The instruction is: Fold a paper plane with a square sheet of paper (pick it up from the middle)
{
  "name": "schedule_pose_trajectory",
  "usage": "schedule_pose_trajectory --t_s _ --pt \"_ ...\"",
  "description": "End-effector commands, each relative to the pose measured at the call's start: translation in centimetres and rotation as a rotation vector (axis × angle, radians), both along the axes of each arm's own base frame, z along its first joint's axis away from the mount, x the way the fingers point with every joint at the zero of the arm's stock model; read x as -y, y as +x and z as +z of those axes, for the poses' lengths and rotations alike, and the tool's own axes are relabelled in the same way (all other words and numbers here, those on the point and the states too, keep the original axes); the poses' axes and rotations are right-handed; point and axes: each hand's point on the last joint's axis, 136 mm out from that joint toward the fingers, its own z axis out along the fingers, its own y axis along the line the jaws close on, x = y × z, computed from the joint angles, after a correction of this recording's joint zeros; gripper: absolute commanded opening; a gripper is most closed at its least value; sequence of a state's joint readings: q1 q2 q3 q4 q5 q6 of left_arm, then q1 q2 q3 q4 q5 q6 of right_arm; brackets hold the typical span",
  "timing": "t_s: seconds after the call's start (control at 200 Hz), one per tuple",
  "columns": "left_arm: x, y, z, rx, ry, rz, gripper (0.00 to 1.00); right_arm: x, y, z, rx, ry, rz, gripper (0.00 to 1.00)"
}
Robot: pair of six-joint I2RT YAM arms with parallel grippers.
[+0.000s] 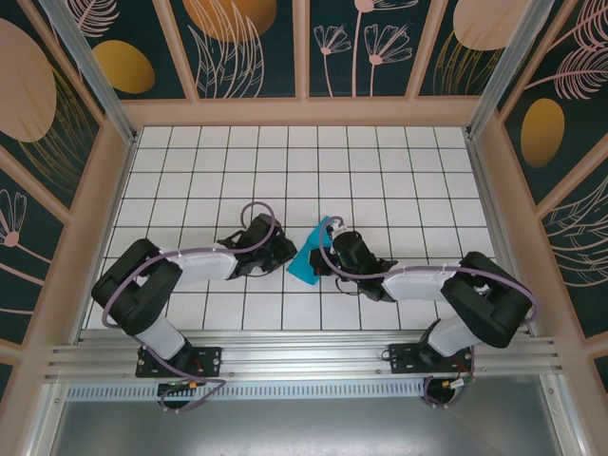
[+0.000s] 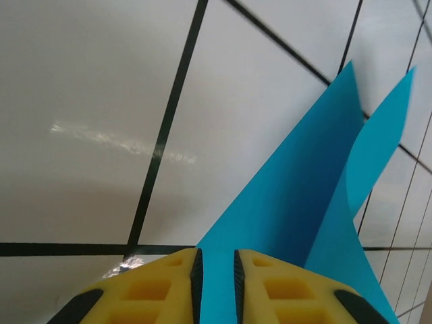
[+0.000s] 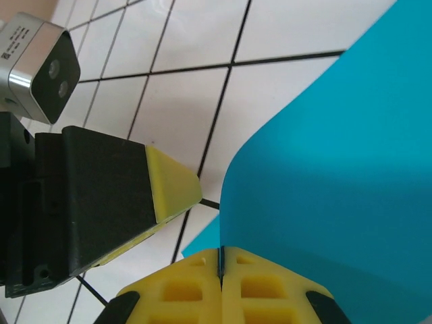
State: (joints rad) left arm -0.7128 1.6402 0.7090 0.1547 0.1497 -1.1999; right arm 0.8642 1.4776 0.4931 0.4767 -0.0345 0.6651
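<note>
- The left gripper sat low over the white tiled table, left of centre; its yellow fingers stood slightly parted with a narrow gap between them, still closing.
- In the left wrist view the square sheet of paper showed in that gap and ran away from the fingertips, up and to the right; one flap lay flatter; a second curled up beside it to a point.
- From above, the teal sheet lay between the two grippers, just beside the left one and touching the right.
- The right gripper was clenched; its pads met on the paper's edge; the sheet bowed up and away to the right from that pinch.
</note>
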Motion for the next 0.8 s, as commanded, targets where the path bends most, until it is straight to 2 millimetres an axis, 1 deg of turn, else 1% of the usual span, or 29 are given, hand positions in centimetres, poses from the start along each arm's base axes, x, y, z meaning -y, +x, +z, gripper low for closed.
schedule_pose_trajectory --t_s 0.0,0.09,0.215,0.51,0.6,0.641,0.651,0.661,0.726,0.791 --pt "2.2 0.3 1.0 0.021 -0.073 -0.082 0.23 0.0 -0.8 -1.3 -0.041 -0.010 0.015 0.00" --pt "2.5 -0.1 0.4 0.005 -0.072 -0.107 0.23 0.0 -0.9 -1.9 -0.061 -0.015 0.017 0.00" --pt "2.9 -0.5 0.2 0.001 -0.073 -0.135 0.21 -0.1 -0.9 -1.9 -0.064 -0.013 0.019 0.00" --pt "3.8 -1.3 0.9 0.016 -0.092 -0.181 0.20 0.1 -0.8 -2.2 -0.067 -0.026 0.009 0.00" --pt "3.9 -1.6 0.3 -0.004 -0.079 -0.195 0.16 0.2 -0.8 -2.3 -0.068 -0.028 0.004 0.00" --pt "4.0 -1.7 0.3 -0.007 -0.082 -0.200 0.15 0.2 -0.8 -2.3 -0.067 -0.027 0.004 0.00" --pt "3.9 -1.8 -0.5 -0.025 -0.072 -0.201 0.15 0.2 -0.8 -2.3 -0.067 -0.028 0.004 0.00" --pt "3.9 -1.9 -0.7 -0.031 -0.069 -0.202 0.15 0.2 -0.8 -2.3 -0.067 -0.028 0.004 0.00" --pt "3.9 -2.1 -1.4 -0.045 -0.061 -0.204 0.12 0.2 -0.8 -2.3 -0.069 -0.031 0.005 0.00" --pt "3.6 -2.2 -2.0 -0.054 -0.036 -0.191 0.11 0.4 -0.8 -2.4 -0.074 -0.038 0.005 0.00"
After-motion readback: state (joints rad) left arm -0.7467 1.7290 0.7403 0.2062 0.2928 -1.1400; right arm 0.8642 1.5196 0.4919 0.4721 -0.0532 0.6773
